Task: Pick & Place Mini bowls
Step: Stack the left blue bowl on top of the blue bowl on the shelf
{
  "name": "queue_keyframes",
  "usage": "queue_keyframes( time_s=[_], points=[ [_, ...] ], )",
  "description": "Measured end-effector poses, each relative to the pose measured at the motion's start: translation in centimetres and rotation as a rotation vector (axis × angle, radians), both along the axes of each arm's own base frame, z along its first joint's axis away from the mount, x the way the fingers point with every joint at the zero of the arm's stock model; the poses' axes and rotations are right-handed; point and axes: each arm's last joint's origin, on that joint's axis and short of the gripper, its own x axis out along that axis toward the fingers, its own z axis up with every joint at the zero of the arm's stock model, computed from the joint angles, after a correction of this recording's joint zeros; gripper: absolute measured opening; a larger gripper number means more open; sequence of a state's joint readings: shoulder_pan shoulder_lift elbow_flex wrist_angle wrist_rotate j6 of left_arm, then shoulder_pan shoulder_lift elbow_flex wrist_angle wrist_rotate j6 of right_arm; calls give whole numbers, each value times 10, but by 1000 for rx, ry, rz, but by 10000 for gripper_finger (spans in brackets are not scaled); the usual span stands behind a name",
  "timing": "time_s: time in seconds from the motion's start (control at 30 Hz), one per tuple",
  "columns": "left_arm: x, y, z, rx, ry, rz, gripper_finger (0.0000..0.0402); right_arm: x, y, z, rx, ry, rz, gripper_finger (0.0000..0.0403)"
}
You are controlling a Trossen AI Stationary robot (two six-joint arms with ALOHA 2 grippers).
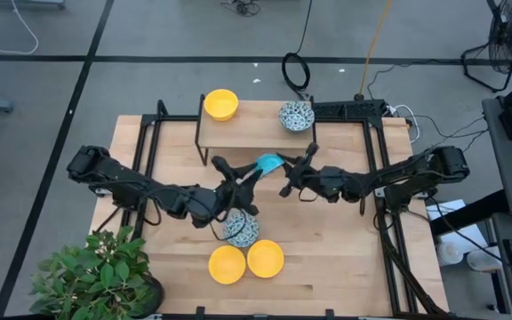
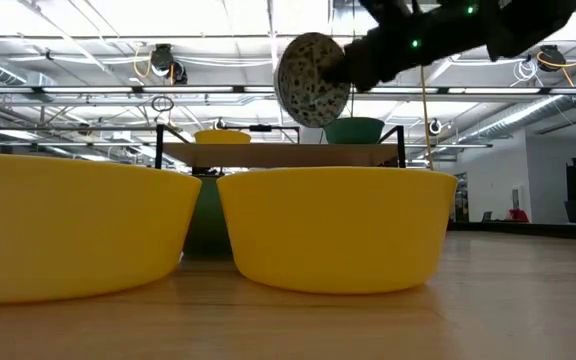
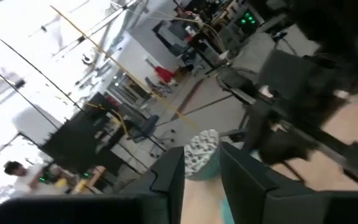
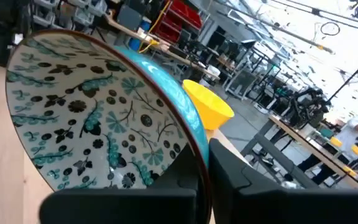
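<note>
My right claw is clamped on the rim of a patterned bowl, held up on edge in the air just near of the shelf. The shelf lies straight beyond it, with a yellow bowl at its left end and a patterned bowl at its right, so the middle is free. My left claw hovers close by, fingers apart, empty. Two yellow bowls and another patterned one sit near me; all bowls look empty.
</note>
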State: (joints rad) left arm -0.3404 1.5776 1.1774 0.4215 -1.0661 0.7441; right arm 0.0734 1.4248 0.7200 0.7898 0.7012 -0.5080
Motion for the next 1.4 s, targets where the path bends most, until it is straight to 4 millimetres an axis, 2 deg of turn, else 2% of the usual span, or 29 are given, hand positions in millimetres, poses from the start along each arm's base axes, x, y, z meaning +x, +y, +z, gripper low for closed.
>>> queue_keyframes(
  time_s=[0.13,0.23,0.47,0.57,0.7,0.9,1.03,1.27,1.4],
  points=[
    [-3,-13,-3,-62,-44,-9,119,-3,0,11,29,-54,0,4],
    [-8,-21,-4,-101,-68,5,123,-5,0,9,49,-37,20,4],
    [-17,-38,-19,-112,14,8,115,-21,-1,25,155,-56,148,3],
    [-20,-36,-23,-150,49,-34,108,-25,-6,48,194,-70,182,3],
    [-24,-21,-23,-290,111,-170,95,-20,-20,98,231,-3,190,3],
    [-22,13,-23,-502,226,-365,77,-8,-54,167,256,75,102,3],
    [-25,34,-24,-525,293,-333,65,0,-84,199,288,113,12,3],
    [-23,70,-34,-597,357,-308,45,10,-142,224,443,206,-127,3],
    [-24,79,-42,-664,381,-343,31,8,-182,219,644,253,-141,3]
  ],
)
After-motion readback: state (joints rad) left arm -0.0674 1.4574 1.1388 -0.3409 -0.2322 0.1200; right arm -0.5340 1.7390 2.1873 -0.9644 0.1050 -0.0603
